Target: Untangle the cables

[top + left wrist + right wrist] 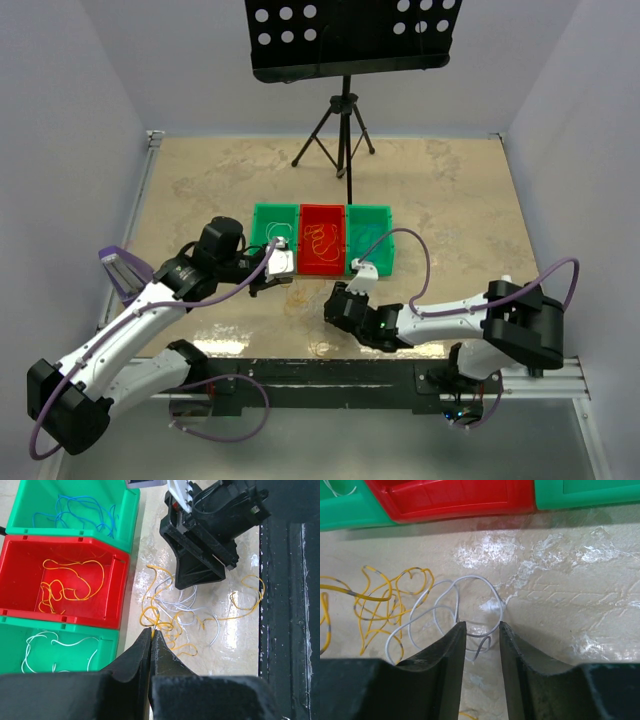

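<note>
Already some thin wire cables [70,582] sit in the red plastic bin [60,541]; a yellow-white tangle [170,622] lies unsorted beside it, left hand [152,632] pinching yellow, right hand [482,627] half-open around white.

Pale walls [70,90], mottled beige table [200,185], black tripod stand [350,40]

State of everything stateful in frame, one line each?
left gripper: shut on yellow cable
right gripper: open, straddling white cable
yellow cable, white cable: tangled together on table
red bin: holds yellow strands
right green bin: holds blue strands
left green bin: holds white strands
</note>
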You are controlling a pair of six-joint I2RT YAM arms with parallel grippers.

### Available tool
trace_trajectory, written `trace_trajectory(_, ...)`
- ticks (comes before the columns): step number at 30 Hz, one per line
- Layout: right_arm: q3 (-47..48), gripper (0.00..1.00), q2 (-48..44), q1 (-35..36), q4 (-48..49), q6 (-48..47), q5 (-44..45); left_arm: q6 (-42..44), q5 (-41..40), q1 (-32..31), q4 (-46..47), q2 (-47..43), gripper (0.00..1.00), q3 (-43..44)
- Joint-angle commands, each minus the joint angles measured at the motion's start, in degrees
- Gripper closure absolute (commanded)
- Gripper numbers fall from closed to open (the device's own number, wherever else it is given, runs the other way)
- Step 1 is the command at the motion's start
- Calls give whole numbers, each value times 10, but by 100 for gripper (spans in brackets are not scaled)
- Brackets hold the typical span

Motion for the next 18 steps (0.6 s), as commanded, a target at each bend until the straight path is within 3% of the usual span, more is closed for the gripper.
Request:
trace_trajectory(1,24,66,32,-5,48,-17,2,4,0,1,12,-17,100,-8)
trace_trajectory(4,34,72,58,-5,57,-23,-9,-5,-3,2,11,-24,100,-5)
trace_trajectory(7,43,96,63,-5,39,-16,-7,-10,-6,2,-5,-38,100,3)
trace_trajectory(8,41,100,56,-5,30,-7,-1,-9,-10,2,-15,-43,100,9)
trace_trajectory(18,54,100,-214,-6,-239,82,146,9,-173,2,-58,-129,100,101)
